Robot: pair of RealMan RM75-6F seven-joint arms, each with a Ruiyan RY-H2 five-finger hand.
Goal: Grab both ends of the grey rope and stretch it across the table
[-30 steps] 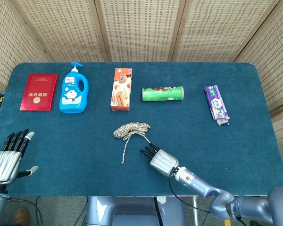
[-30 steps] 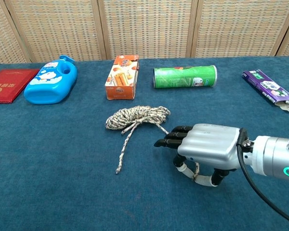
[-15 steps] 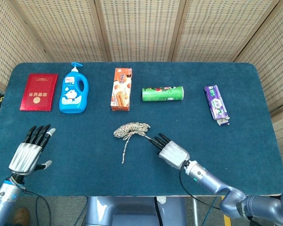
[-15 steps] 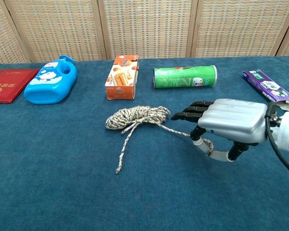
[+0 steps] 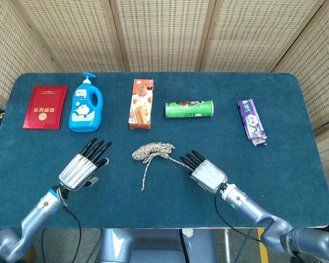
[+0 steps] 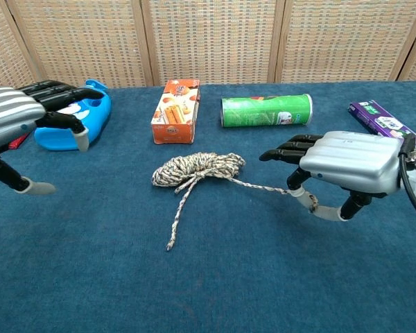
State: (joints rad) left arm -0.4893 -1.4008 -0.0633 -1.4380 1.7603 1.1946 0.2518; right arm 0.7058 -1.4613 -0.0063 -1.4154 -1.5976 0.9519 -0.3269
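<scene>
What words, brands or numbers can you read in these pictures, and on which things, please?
Red booklet: gold characters, too blurred to read.
Blue bottle: cartoon label, no readable words.
Orange box: print too small.
Green can: print too small.
Purple packet: print too small.

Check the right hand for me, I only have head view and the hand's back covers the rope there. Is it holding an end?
Observer: Yes. In chest view the right hand pinches one end of the grey rope between thumb and a finger, under the palm.
Operator: Slack or straight between the hand and the coil?
Observer: Fairly straight. One strand runs from the coil directly to the pinch.
Operator: Left hand got anything underneath?
Observer: No. From the chest, the left hand holds nothing, thumb well apart from the fingers. The rope's free end lies on the cloth, apart from it.
</scene>
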